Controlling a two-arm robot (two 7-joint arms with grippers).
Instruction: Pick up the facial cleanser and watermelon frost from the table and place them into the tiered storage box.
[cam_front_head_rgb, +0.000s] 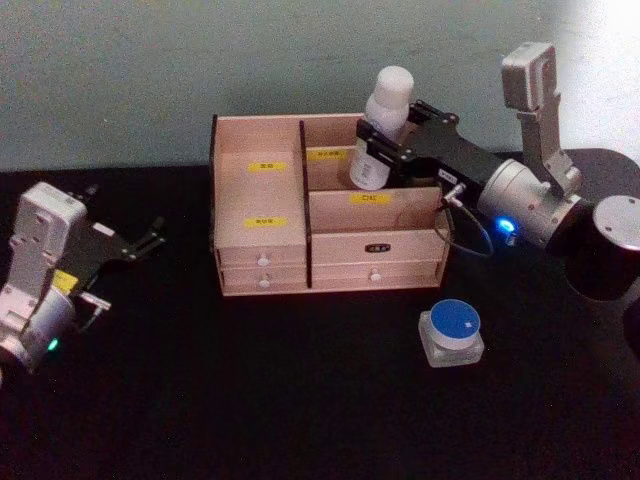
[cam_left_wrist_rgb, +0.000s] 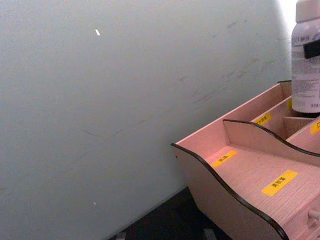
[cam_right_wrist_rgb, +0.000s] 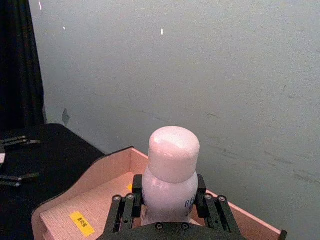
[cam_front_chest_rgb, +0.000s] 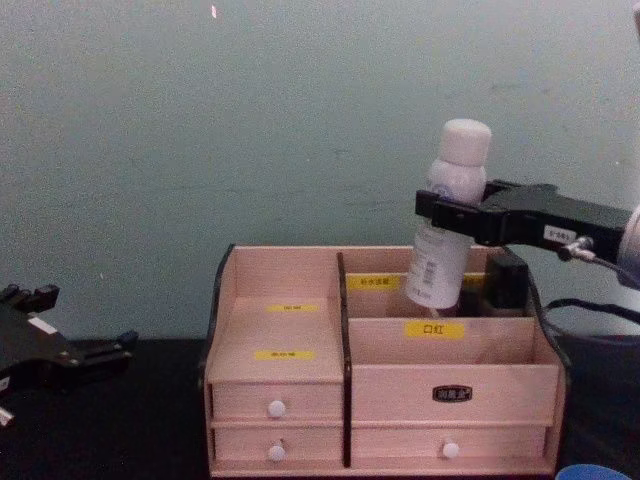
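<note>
Jaws: right gripper (cam_front_head_rgb: 378, 150) clamps the one bottle (cam_front_head_rgb: 389, 95) at the box's (cam_front_head_rgb: 345, 247) back-right bin; left gripper (cam_front_head_rgb: 133, 265) parked, spread open. I see one jar (cam_front_head_rgb: 451, 333) on worktop (cam_front_head_rgb: 300, 390), three drawers (cam_front_head_rgb: 262, 261).

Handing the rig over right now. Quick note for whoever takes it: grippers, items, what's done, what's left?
Right gripper: shut on the white bottle, which is tilted with its base at the rear right compartment of the tiered storage box; not yet released.
Left gripper: open, parked at the left of the table, holding nothing.
Blue-lidded jar: on the table, in front of the box's right end.
Done: nothing stowed.
Left: release the bottle, then fetch and stow the jar.
</note>
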